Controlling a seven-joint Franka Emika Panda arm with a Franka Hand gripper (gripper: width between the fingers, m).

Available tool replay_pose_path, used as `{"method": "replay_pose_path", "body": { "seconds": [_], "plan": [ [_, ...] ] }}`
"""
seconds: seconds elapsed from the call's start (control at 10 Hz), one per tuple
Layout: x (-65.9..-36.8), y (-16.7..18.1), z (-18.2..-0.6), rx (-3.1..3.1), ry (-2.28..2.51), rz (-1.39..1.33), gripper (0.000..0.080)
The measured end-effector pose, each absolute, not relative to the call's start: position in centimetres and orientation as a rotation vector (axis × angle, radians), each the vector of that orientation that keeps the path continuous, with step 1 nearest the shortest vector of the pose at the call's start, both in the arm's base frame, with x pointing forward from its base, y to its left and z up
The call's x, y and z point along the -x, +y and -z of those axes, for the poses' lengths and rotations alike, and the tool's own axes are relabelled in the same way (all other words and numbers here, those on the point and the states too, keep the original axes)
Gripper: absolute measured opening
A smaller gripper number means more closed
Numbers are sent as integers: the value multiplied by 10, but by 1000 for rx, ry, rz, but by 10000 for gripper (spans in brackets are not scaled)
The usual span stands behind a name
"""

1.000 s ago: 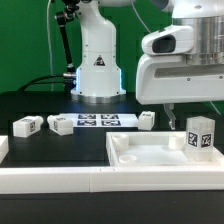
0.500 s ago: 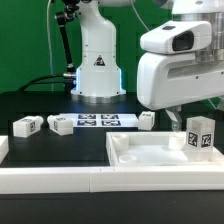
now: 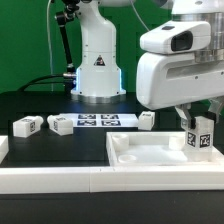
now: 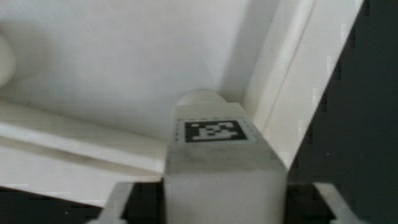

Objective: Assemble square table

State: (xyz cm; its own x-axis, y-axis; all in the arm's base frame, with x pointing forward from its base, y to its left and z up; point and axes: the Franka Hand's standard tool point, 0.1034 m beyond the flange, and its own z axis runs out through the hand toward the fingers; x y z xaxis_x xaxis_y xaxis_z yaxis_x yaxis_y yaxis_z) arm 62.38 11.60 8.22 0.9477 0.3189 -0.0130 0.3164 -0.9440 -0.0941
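Holding a leg [image 3: 201,137] over the slab [image 3: 150,158]
Clamped tight in the gripper [image 3: 197,120], upright by the rim corner, presumably to line up with its seat there.

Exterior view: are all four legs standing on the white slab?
No, only one leg is upright over the slab; three other legs lie on the black table.
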Motion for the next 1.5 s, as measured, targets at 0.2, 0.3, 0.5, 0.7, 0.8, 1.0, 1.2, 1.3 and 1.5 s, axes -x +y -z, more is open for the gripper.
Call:
{"method": "replay_pose_path", "body": {
  "seconds": [0.2,0.3,0.5,0.7,0.8,1.0,1.2,1.3,1.5],
  "plan": [
    [-624,116,-82,3031,-333,-48,288],
    [-624,116,-82,3043,-124,-38,288],
    [-624,116,-82,3033,141,-26,288],
    [-625,116,-82,3008,397,-31,290],
    [-625,116,-82,2992,509,-36,290],
    [-626,109,-82,2962,694,-40,291],
    [-626,103,-82,2917,907,-50,292],
    [-626,100,-82,2906,958,-53,294],
    [-625,95,-82,2880,1058,-59,297]
  ]
}}
